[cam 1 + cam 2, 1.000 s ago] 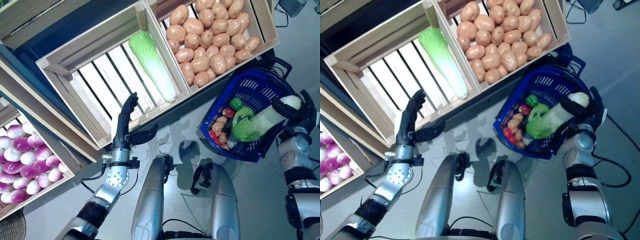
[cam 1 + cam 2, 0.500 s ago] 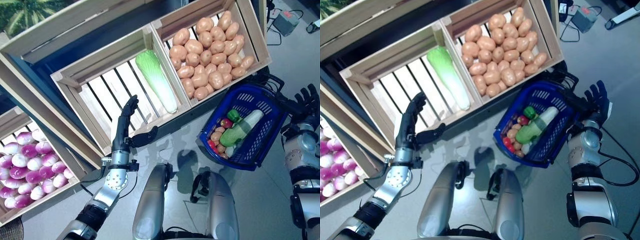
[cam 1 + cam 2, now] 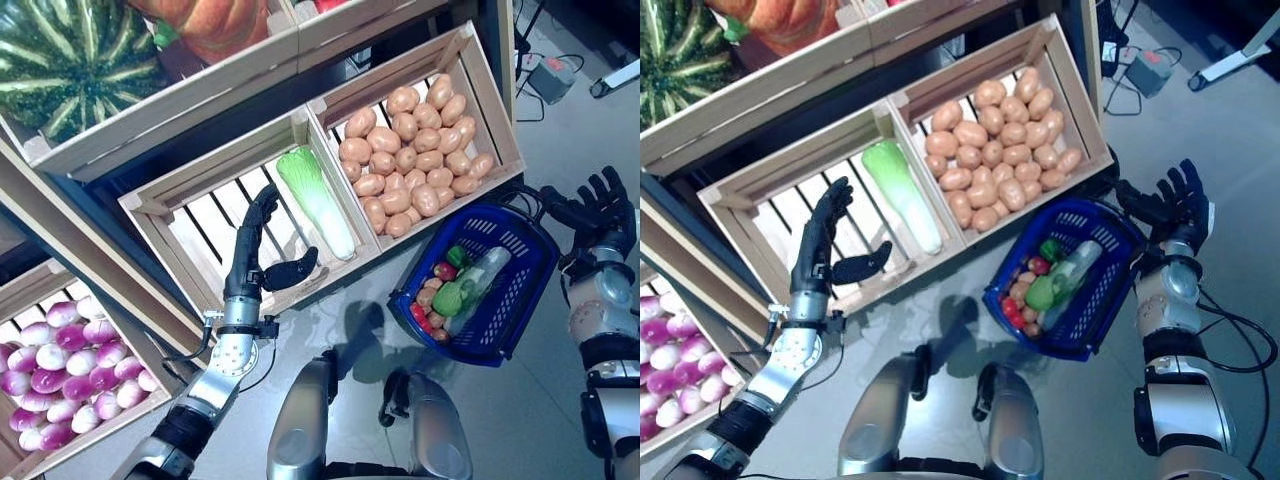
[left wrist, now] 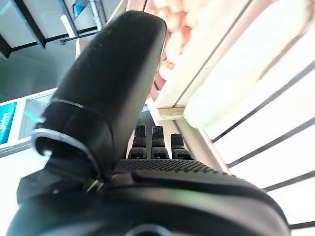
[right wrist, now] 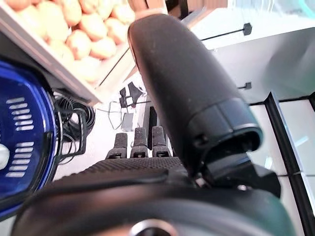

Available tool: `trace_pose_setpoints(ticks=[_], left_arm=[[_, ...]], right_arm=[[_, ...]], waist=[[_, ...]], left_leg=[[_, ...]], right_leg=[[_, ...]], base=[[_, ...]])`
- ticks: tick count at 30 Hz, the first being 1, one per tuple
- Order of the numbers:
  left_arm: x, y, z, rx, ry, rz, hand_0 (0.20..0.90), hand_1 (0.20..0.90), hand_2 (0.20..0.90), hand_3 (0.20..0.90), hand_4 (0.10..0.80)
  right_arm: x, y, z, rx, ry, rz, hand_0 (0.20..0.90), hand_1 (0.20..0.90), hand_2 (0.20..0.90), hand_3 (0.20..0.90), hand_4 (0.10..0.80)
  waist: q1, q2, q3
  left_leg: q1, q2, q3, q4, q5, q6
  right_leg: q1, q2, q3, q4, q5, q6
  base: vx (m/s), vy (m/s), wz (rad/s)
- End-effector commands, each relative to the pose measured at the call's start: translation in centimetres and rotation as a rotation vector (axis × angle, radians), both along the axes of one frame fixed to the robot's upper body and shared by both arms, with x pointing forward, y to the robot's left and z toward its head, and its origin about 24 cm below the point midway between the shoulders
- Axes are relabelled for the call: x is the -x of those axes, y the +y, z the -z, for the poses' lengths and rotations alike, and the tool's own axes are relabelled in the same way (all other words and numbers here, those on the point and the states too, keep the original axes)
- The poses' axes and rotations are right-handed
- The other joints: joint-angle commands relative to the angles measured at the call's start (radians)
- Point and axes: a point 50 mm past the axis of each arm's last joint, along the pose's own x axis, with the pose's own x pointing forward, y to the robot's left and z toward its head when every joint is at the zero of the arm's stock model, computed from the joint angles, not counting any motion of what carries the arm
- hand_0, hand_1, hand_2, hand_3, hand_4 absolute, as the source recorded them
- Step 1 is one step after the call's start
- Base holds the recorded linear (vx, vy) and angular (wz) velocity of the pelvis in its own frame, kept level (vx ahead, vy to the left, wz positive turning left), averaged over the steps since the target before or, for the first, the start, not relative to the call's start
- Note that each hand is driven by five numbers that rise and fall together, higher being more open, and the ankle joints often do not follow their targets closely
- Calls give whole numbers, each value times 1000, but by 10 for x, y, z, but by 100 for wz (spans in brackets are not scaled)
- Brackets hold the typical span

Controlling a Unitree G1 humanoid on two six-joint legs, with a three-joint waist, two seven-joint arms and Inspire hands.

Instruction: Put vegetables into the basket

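Left hand [image 3: 252,243] open over slatted crate, napa cabbage [image 3: 316,201] beside it; right hand [image 3: 1178,205] open, empty.

Left hand's fingers stand straight at centre frame, above the wooden crate [image 3: 168,215], near but not touching the cabbage lying right of it. Right hand sits spread at right edge, just beyond the blue basket [image 3: 524,290] at lower right, which already holds a second cabbage, green pepper and small red and tan vegetables. Potatoes [image 3: 415,170] fill the neighbouring crate. Judgement: cabbage is long, fairly heavy, firm at the white base, leaves crushable; grasp around mid-length. No legible labels or writing found.
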Motion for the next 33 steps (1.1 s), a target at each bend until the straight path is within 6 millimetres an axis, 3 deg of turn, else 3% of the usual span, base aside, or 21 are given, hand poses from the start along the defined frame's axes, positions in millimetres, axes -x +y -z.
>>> trace_pose_setpoints(ticks=[1, 9, 14, 15, 20, 23, 28, 33], left_arm=[[6, -8, -18, 19, -130, 35, 900, 900, 900, 900, 800], [11, 0, 5, -105, -71, -104, 900, 900, 900, 900, 800], [6, 21, 14, -397, -80, -294, 900, 900, 900, 900, 800], [2, 32, 16, -507, -68, -357, 900, 900, 900, 900, 800], [-13, 76, -6, -870, -109, -536, 900, 900, 900, 900, 800], [-20, 101, -22, -1088, -89, -633, 900, 900, 900, 900, 800], [-28, 127, -45, -1276, -64, -727, 900, 900, 900, 900, 800], [-37, 141, -69, -1386, -101, -784, 900, 900, 900, 900, 800]], right_arm=[[8, 11, 0, 2, -128, -33, 900, 900, 900, 900, 800], [27, 72, 59, -122, -87, -203, 900, 900, 900, 900, 800], [45, 97, 78, -173, -80, -319, 900, 900, 900, 900, 800], [50, 102, 80, -172, -73, -349, 900, 900, 900, 900, 800], [53, 98, 71, -68, -63, -416, 900, 900, 900, 900, 800], [51, 87, 56, 7, -85, -436, 900, 900, 900, 900, 800], [49, 78, 39, 49, -134, -451, 900, 900, 900, 900, 800], [44, 76, 20, 108, -173, -478, 900, 900, 900, 900, 800]], waist=[[3, -46, -165], [-23, -46, -181], [-63, -32, -163], [-78, -28, -157], [-136, -11, -118], [-167, -5, -88], [-202, -4, -51], [-229, 7, -26]], left_leg=[[50, 0, 48, 3, -56, 64], [105, 2, 67, -20, -64, 70], [87, 13, 89, 21, -76, 73], [74, 20, 100, 40, -81, 74], [-32, 41, 126, 146, -97, 72], [-114, 44, 138, 202, -97, 70], [-221, 52, 156, 274, -83, 67], [-302, 62, 171, 319, -76, 59]], right_leg=[[71, 36, 11, -151, 142, -90], [118, 43, 35, -176, 143, -80], [82, 43, 60, -118, 127, -79], [59, 42, 72, -91, 120, -79], [-76, 40, 108, 45, 83, -90], [-179, 37, 136, 120, 70, -94], [-310, 36, 162, 209, 59, -94], [-404, 42, 174, 256, 58, -90]], base=[[53, 37, 0], [65, 36, 2], [21, 53, -11], [-16, 87, -23], [-70, 93, -33], [-85, 105, -30], [-71, 70, -18], [-56, 72, -11]])
